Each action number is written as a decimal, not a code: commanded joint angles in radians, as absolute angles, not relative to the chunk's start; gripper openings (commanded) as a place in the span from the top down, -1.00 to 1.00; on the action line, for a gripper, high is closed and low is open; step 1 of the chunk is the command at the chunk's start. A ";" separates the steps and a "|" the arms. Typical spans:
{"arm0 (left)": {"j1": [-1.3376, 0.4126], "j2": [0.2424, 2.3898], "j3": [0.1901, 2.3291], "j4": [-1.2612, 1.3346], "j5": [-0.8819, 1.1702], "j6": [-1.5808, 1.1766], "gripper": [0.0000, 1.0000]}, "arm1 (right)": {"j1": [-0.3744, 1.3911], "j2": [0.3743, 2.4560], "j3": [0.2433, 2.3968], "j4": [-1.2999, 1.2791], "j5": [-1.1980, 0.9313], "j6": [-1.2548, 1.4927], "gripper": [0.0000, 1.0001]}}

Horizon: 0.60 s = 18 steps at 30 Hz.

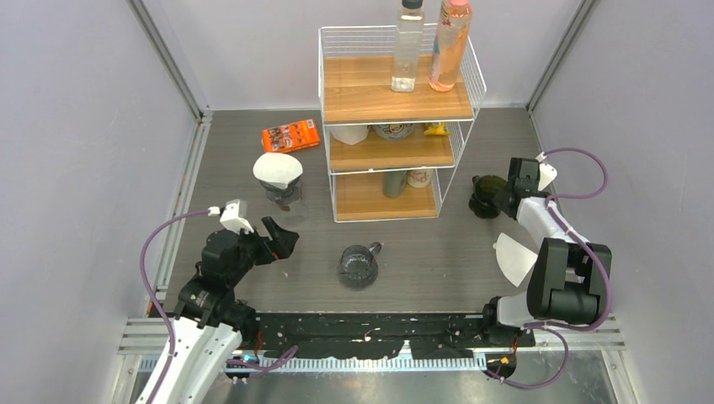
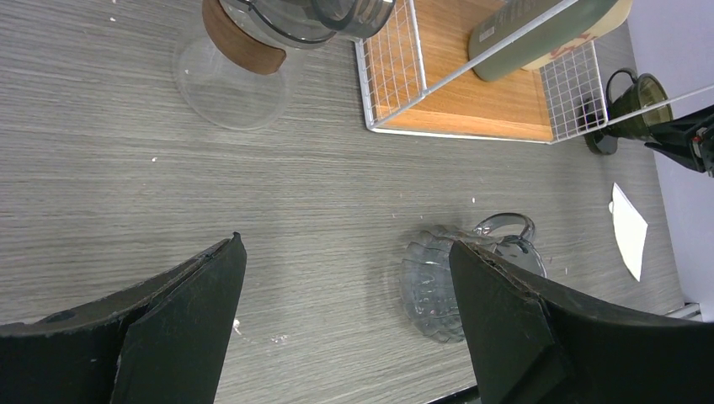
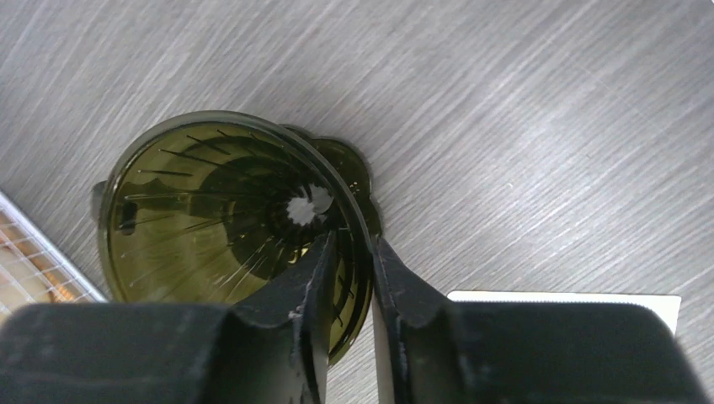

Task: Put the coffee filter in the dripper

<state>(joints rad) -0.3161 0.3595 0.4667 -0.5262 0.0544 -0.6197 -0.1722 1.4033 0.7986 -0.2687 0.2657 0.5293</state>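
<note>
A dark green dripper (image 1: 486, 195) stands right of the rack; in the right wrist view the dripper (image 3: 210, 202) is empty inside. My right gripper (image 1: 508, 197) is shut on its rim, one finger inside the cone and one outside (image 3: 354, 244). A flat white coffee filter (image 1: 514, 257) lies on the table near the right arm. Its edge shows behind my right finger (image 3: 564, 298), and it shows in the left wrist view (image 2: 630, 229). My left gripper (image 1: 281, 241) is open and empty (image 2: 345, 246), left of a clear glass dripper (image 1: 359, 266).
A wire rack with wooden shelves (image 1: 396, 126) stands at the back centre, two bottles (image 1: 428, 46) on top. A glass carafe (image 1: 282, 192) topped with a white filter (image 1: 277, 168) stands left of it. An orange packet (image 1: 290, 135) lies behind.
</note>
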 commanded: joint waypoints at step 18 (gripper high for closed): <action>-0.318 0.379 0.440 -0.406 0.183 -0.595 -0.99 | -0.153 0.826 0.714 -0.735 -0.334 0.357 0.90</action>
